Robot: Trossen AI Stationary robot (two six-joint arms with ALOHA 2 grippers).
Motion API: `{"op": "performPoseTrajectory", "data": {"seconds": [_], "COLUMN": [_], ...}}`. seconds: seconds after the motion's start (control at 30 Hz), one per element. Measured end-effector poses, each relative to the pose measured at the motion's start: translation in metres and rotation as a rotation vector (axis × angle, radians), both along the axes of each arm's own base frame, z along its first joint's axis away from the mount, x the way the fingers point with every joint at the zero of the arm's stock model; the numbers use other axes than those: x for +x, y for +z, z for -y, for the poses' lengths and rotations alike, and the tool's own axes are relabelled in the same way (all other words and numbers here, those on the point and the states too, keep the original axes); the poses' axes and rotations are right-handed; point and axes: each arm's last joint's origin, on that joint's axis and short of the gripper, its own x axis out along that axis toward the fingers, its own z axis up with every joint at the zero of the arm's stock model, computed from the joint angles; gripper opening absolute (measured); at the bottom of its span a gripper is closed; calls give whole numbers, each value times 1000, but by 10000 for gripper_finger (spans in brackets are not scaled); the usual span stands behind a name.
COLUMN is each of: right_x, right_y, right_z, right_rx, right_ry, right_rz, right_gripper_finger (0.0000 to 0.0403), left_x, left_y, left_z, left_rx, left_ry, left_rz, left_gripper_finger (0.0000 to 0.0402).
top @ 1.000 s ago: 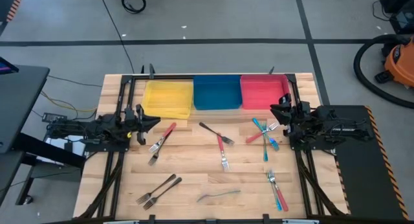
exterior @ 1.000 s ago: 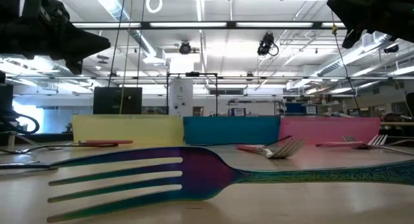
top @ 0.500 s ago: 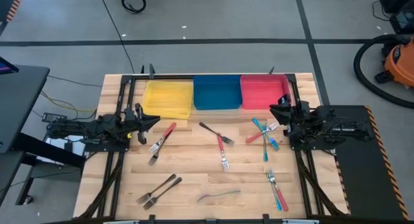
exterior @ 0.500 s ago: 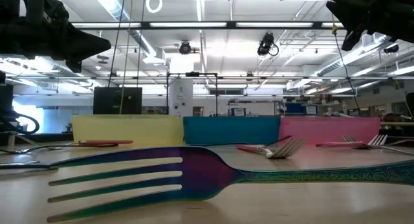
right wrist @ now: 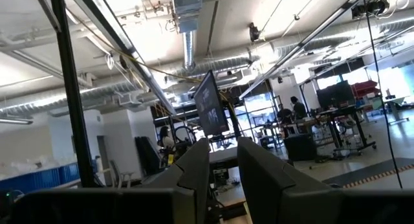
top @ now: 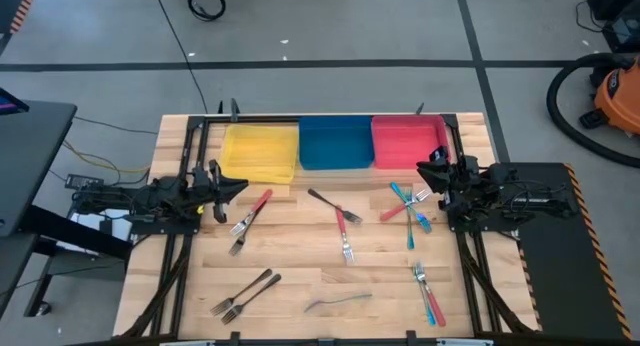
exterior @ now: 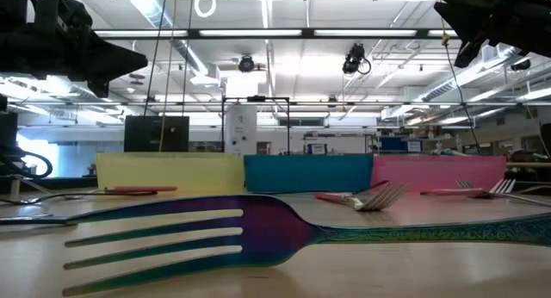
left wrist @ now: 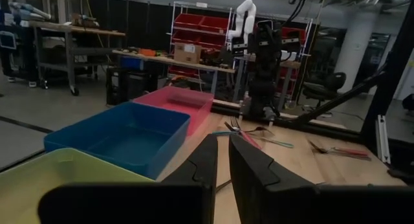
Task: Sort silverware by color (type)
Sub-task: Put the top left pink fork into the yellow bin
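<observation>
Silverware lies scattered flat on the wooden table. A red-handled fork (top: 250,213) lies near my left gripper (top: 238,186). A dark fork (top: 328,203) and a red-handled fork (top: 343,229) are in the middle. Teal and red forks (top: 408,204) are crossed in front of my right gripper (top: 420,168). Two more forks (top: 427,291) lie near the near right edge, a dark grey pair (top: 243,294) near the near left, and an iridescent fork (exterior: 215,238) by the near edge. Both grippers hover slightly open above the table, touching nothing, as the left wrist view (left wrist: 223,160) and right wrist view (right wrist: 223,162) show.
Three bins stand in a row along the far edge: yellow (top: 260,151), blue (top: 335,144) and red (top: 405,141). Black frame rails run along the left and right table sides. Bare wood shows between the groups of forks.
</observation>
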Motion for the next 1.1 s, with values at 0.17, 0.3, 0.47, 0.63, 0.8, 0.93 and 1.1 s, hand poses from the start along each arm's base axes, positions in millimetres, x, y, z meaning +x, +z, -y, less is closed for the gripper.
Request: {"op": "performPoseTrajectory", "data": {"seconds": [0.17, 0.3, 0.47, 0.63, 0.8, 0.93, 1.1], "right_x": [0, 0, 1, 1, 1, 0, -5], "right_y": [0, -1, -2, -2, -2, -1, 9], "right_z": [0, 0, 0, 1, 1, -1, -3], "right_rx": [-4, -42, -86, -117, -107, -128, -181], "right_ry": [-2, -15, -36, -96, -77, -46, -14], "right_rz": [-1, -14, -33, -41, -46, -28, 83], "right_gripper_finger": [90, 90, 90, 90, 90, 90, 90], "left_x": [0, 0, 0, -1, -3, -3, -1], "left_y": [0, 0, 0, 4, 15, 16, 17], "left_z": [0, 0, 0, -1, -2, -2, -2], "left_rx": [30, 93, 98, 111, 90, 63, 37], "left_ry": [3, 17, 17, 34, 91, 87, 81], "left_rz": [-8, -23, -29, 9, 127, 138, 116], "left_gripper_finger": [41, 44, 75, 119, 132, 133, 133]}}
